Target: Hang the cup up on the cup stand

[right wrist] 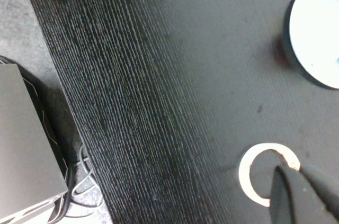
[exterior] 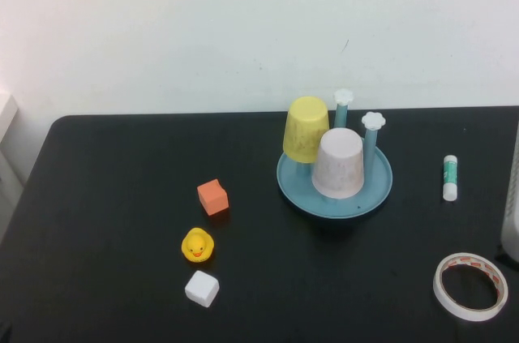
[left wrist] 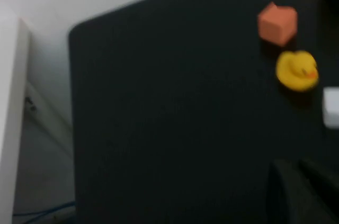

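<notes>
The black surface [exterior: 122, 221] fills most of the high view, with a white wall behind it. At about two o'clock from its middle sits the cup stand [exterior: 334, 189], a round teal dish with upright teal posts capped by white flower shapes. The cup [exterior: 338, 164] is pale pink, plain, tapered and handleless; it hangs mouth-down over one of the posts, its rim low over the dish. At eleven o'clock from it, touching or just beside, a yellow cup [exterior: 306, 129] hangs inverted the same way.

At five o'clock from the stand, near the surface's edge, lies a tape roll [exterior: 470, 286]; at three o'clock lies a glue stick [exterior: 450, 177]. At nine o'clock from the stand is an orange cube [exterior: 212, 197], with a yellow duck [exterior: 197, 245] and a white cube [exterior: 201, 288] toward six o'clock from it.

The left tool [left wrist: 296, 192] shows only as a dark blur in its wrist view, seemingly pressed together, well away from the duck. The right tool [right wrist: 302, 192] is pressed together, empty, high above the surface.
</notes>
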